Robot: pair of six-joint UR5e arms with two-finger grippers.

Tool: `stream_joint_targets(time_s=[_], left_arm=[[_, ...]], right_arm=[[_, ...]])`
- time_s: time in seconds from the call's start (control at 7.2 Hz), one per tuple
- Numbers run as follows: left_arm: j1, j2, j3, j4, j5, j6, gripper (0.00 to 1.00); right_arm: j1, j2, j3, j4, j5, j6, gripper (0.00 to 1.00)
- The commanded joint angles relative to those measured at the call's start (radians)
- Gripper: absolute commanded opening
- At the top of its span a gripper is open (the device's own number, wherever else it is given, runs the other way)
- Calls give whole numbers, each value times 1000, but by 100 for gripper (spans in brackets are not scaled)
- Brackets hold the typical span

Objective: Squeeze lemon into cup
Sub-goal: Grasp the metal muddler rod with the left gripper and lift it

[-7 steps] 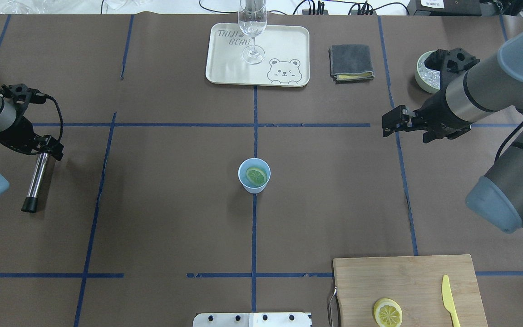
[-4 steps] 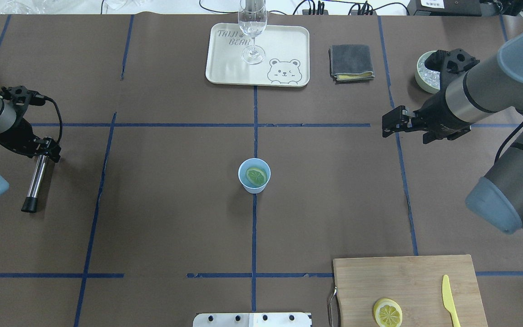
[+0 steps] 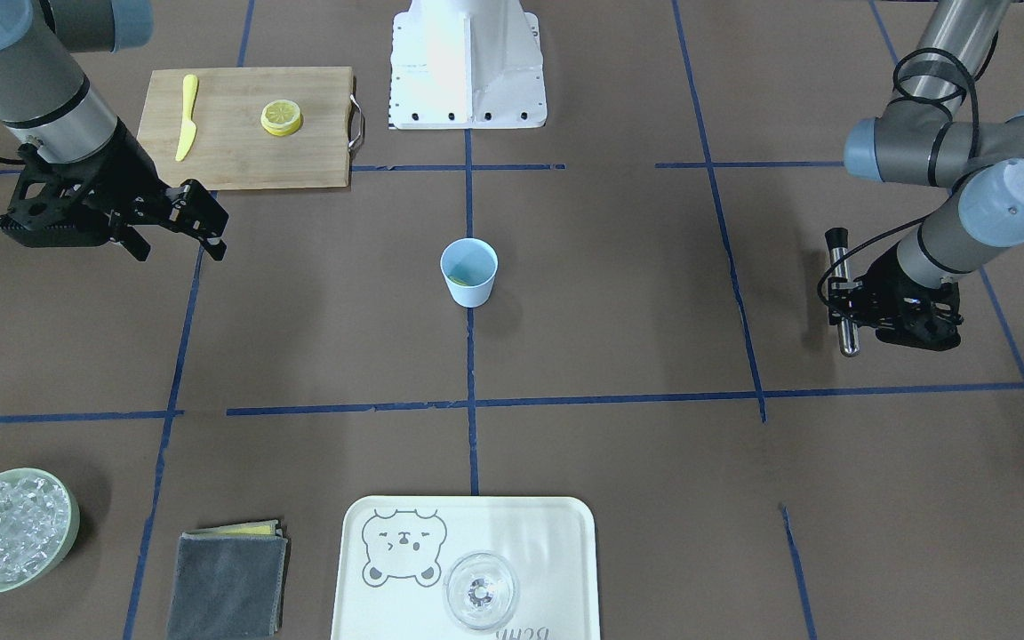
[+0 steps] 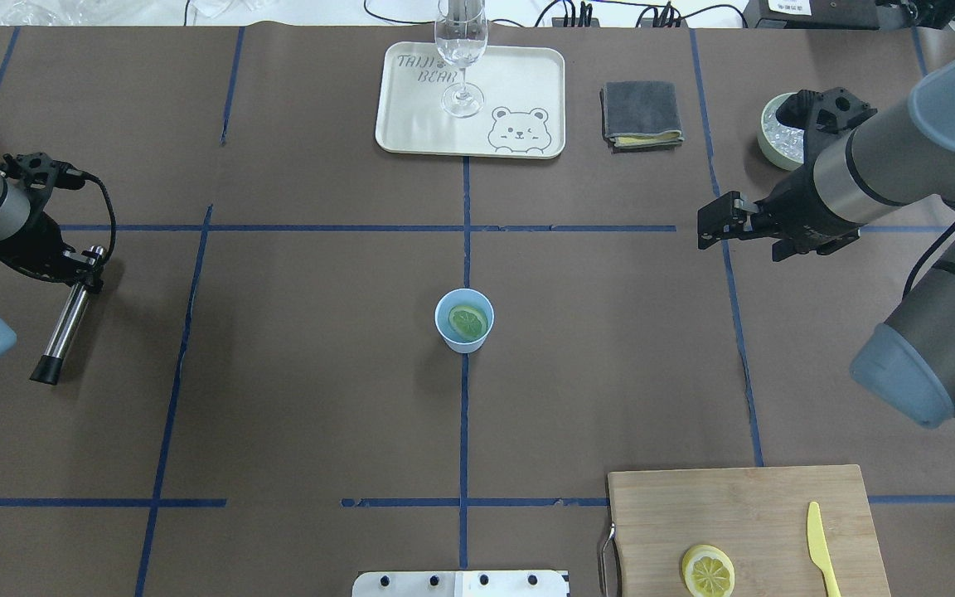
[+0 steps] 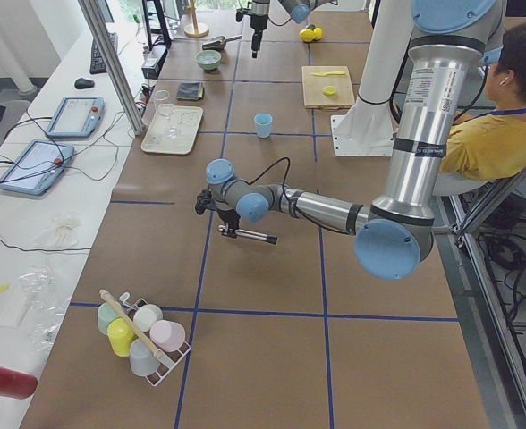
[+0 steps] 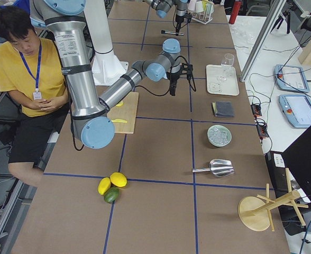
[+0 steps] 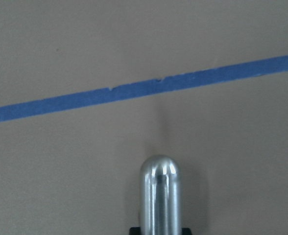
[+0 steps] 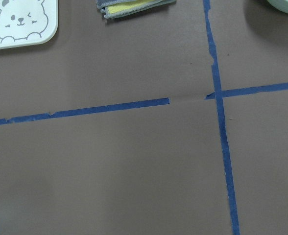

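Brown paper crossed with blue tape lines covers the counter (image 4: 320, 373), and the cup (image 4: 464, 321) stands upright at its middle, right on the centre tape line. The lemon (image 4: 468, 322) already lies flat inside the cup, cut face up, and looks greenish against the blue wall. A second lemon slice (image 4: 708, 571) rests on the cutting board (image 4: 734, 506) beside the yellow knife (image 4: 819, 547), well apart from the cup.

The left pincer (image 4: 84, 269) is clamped on one end of a metal rod (image 4: 63, 327), which slopes away from it low over the counter, far out on the left side. The right pincer (image 4: 714, 224) hovers on the right, well clear of the cup and carrying nothing. Its fingers seem to stand apart.

With the slice dropped in and a pressing tool in the grasp, the step in hand looks like the squeeze itself: crushing the lemon against the cup's bottom.

That next move calls for carrying the rod across to the centre and turning it so its free end points straight down. It would then have to enter within the rim without knocking the light cup. The push should go down on the slice, not sideways. The right pincer may need to steady the cup's wall, since nothing else holds it.
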Motion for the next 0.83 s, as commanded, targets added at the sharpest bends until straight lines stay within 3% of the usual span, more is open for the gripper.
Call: stream_joint_targets(time_s=[0.0, 0.28, 0.42, 0.69], left_arm=[[-6, 7, -176, 8, 5, -1, 0], [-8, 4, -319, -6, 22, -29, 0], [6, -42, -415, -4, 151, -34, 0], [87, -205, -421, 8, 213, -22, 0]], right_arm=[[3, -2, 5, 0, -4, 0, 100], [3, -49, 48, 2, -7, -7, 100], [5, -54, 48, 2, -9, -7, 100], [5, -96, 54, 3, -7, -14, 100]])
